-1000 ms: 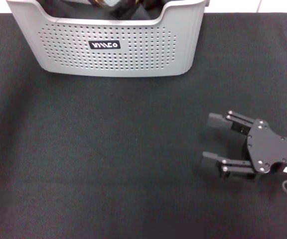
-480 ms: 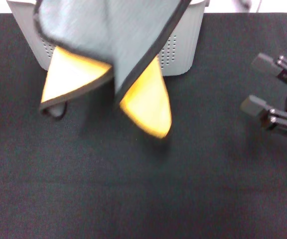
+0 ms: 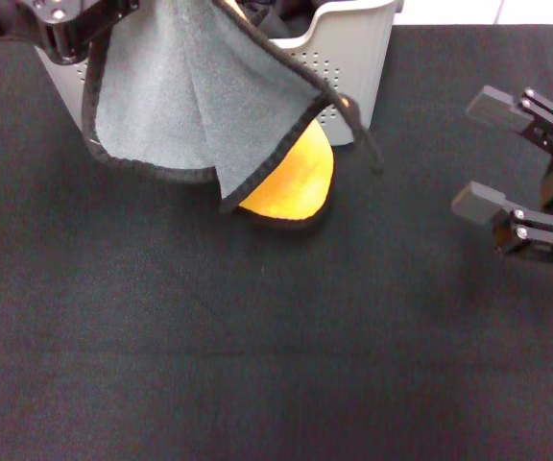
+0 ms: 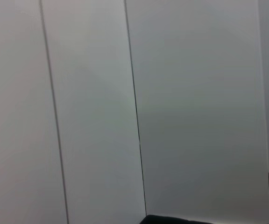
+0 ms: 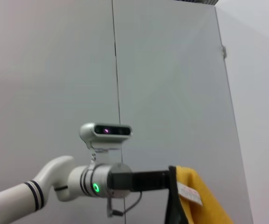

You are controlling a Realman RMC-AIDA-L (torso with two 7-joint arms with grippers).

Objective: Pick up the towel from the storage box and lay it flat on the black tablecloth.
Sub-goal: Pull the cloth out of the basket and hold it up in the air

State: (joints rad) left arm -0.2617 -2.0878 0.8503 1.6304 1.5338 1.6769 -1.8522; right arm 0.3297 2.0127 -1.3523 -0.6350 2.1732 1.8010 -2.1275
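**Towel up over the box**

We've got the left gripper [image 3: 113,14] pinching the towel [image 3: 195,106], which hangs gray-side out before the storage box [image 3: 358,58], above the black tablecloth [image 3: 257,346]. Our right gripper [image 3: 488,154] hovers spread wide, well apart.

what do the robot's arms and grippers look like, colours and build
The right gripper is matte black, with two blocky rectangular fingers on linked bars fixed by silver screws. The left gripper is the same black metal. In the right wrist view, the left arm is glossy white with black bands, a green ring light and a thin cable.
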